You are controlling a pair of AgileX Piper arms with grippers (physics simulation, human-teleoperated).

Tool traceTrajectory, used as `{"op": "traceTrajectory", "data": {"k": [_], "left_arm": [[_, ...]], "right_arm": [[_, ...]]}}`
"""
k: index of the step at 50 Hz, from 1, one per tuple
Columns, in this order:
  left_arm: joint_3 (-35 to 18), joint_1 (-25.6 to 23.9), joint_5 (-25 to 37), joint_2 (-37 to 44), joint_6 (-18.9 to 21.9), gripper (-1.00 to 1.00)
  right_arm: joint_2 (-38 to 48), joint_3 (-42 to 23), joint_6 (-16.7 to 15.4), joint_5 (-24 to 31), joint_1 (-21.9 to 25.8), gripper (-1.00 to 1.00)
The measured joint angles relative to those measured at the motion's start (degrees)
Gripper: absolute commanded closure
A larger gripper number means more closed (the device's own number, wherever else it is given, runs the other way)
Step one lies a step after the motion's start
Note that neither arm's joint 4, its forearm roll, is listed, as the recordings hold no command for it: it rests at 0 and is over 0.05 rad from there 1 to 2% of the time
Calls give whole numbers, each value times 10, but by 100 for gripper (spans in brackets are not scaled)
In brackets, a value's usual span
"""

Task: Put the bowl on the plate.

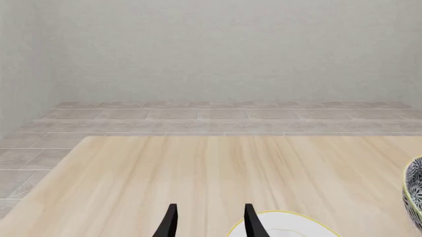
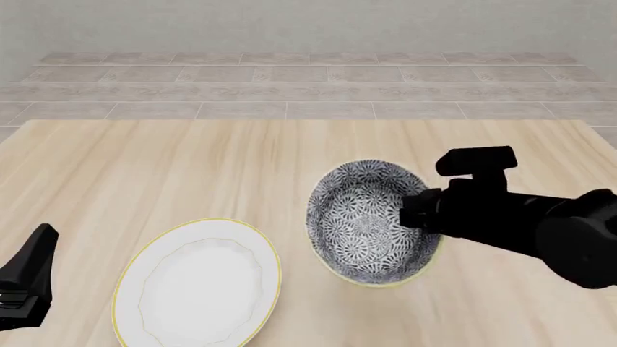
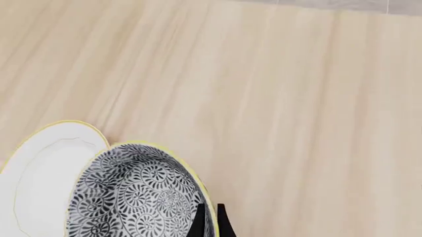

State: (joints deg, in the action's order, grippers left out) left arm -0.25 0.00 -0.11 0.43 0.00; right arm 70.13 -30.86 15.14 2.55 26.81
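The bowl [image 2: 365, 220], dark grey and white floral with a yellow rim, is tilted just right of the plate [image 2: 198, 285], with a narrow gap between them. The plate is flat and white with a yellow rim and lies near the table's front left. My right gripper [image 3: 209, 221] is shut on the bowl's [image 3: 135, 197] rim at its right side, one finger inside and one outside. In the front view the right arm [image 2: 511, 213] covers that grip. My left gripper [image 1: 209, 219] is open and holds nothing, low over the table by the plate's [image 1: 290, 223] left edge.
The light wooden table [image 2: 193, 166] stretches beyond the dishes to a tiled floor [image 2: 308, 87] and a pale wall. The left arm [image 2: 24, 285] sits at the front left corner. The bowl's side [image 1: 414, 192] shows at the edge of the left wrist view.
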Motion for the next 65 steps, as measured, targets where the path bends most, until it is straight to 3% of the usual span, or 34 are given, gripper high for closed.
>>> {"op": "traceTrajectory", "data": {"k": [35,65], "left_arm": [[0,0,0,0,0,-100],[0,0,0,0,0,-100]], "right_arm": [[48,-200,-52,86,73,100],[144,-274,-29,64,153,100]]}}
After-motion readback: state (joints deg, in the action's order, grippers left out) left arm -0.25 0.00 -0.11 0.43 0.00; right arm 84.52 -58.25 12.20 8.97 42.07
